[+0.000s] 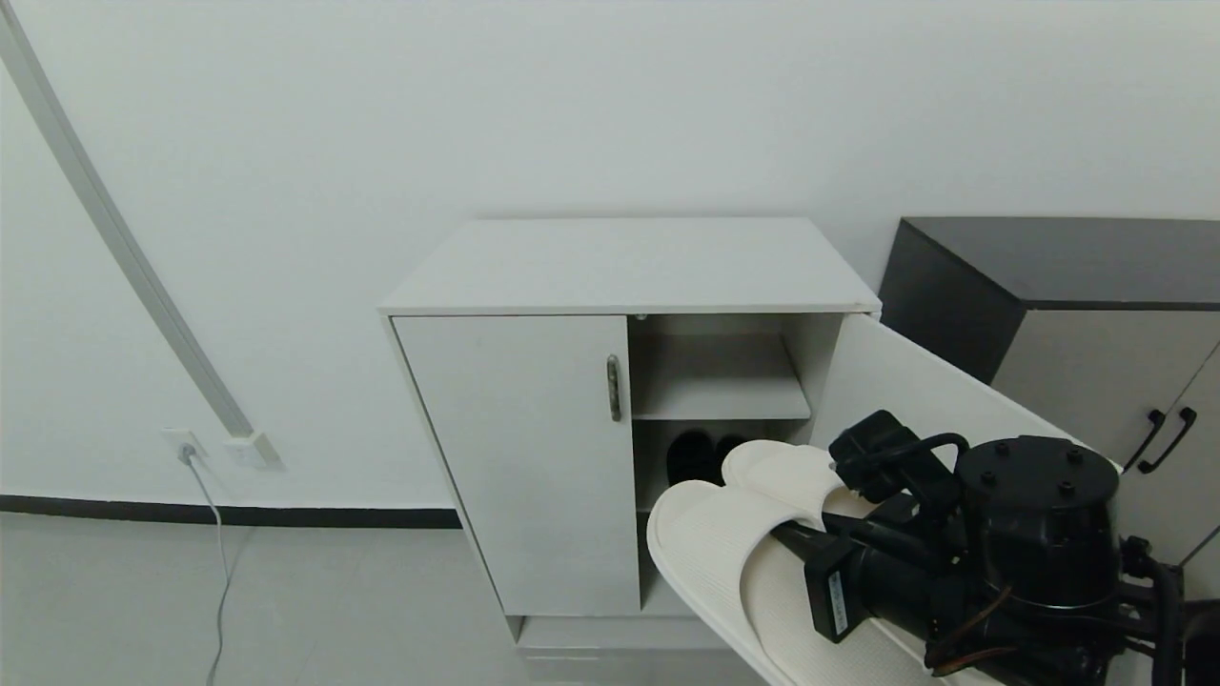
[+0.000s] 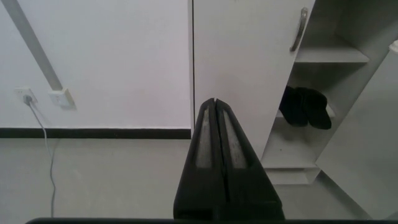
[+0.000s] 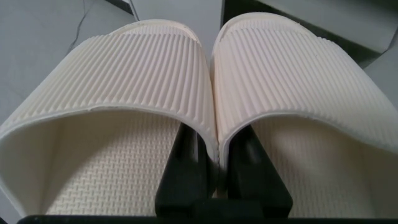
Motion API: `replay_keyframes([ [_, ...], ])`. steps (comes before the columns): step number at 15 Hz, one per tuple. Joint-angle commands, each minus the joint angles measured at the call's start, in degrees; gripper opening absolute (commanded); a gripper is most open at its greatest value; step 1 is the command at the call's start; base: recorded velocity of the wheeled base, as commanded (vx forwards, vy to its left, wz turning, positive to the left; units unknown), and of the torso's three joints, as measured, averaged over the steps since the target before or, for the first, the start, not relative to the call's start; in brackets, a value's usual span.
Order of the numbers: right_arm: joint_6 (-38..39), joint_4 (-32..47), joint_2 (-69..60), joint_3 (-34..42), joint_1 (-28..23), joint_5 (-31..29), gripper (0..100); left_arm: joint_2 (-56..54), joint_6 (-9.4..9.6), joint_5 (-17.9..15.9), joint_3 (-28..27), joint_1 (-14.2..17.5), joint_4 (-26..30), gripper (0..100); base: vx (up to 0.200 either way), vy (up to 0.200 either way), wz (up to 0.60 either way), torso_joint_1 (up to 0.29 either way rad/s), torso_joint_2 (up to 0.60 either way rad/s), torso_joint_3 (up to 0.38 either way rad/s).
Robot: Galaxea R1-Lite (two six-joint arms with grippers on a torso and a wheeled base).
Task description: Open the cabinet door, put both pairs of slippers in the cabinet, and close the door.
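Observation:
The white cabinet (image 1: 629,267) stands against the wall with its right door (image 1: 915,391) swung open and its left door (image 1: 519,457) closed. A black pair of slippers (image 1: 701,455) sits on the lower shelf inside, also seen as the black slippers (image 2: 305,107) in the left wrist view. My right gripper (image 1: 796,534) is shut on the inner edges of a cream ribbed pair of slippers (image 1: 734,543), held side by side just in front of the open compartment; the cream slippers (image 3: 205,81) lie over its fingers. My left gripper (image 2: 214,134) is shut and empty, facing the closed door.
A dark cabinet (image 1: 1067,305) with black handles stands right of the open door. A wall socket (image 1: 181,445) with a cable and a slanted cable duct (image 1: 114,229) are on the wall at left. Bare floor lies left of the cabinet.

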Motion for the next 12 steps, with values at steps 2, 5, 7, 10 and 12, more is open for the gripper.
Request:
replay_keyframes([
  [2,0.00,-0.02,0.38,0.04,0.02,0.01,0,0.05,0.01,0.03,0.00,0.00,-0.01,0,0.000,0.000,0.00,-0.188,0.51,0.317],
  [5,0.00,-0.02,0.47,0.04,0.02,0.01,0,0.05,0.01,0.03,0.00,0.00,-0.01,0,0.000,0.000,0.00,-0.170,0.51,0.321],
  [7,0.00,-0.02,0.47,0.04,0.02,0.01,0,0.05,0.01,0.03,0.00,0.00,-0.01,0,0.000,0.000,0.00,-0.158,0.48,0.325],
  [10,0.00,-0.02,0.47,0.13,0.02,0.01,0,0.05,0.01,0.03,0.00,0.00,-0.01,0,0.000,0.000,0.00,-0.134,0.47,0.331],
  [12,0.00,-0.02,0.47,0.31,0.11,0.01,0,0.05,0.10,0.03,0.00,0.00,-0.01,0,0.000,0.000,0.00,-0.112,0.46,0.344],
])
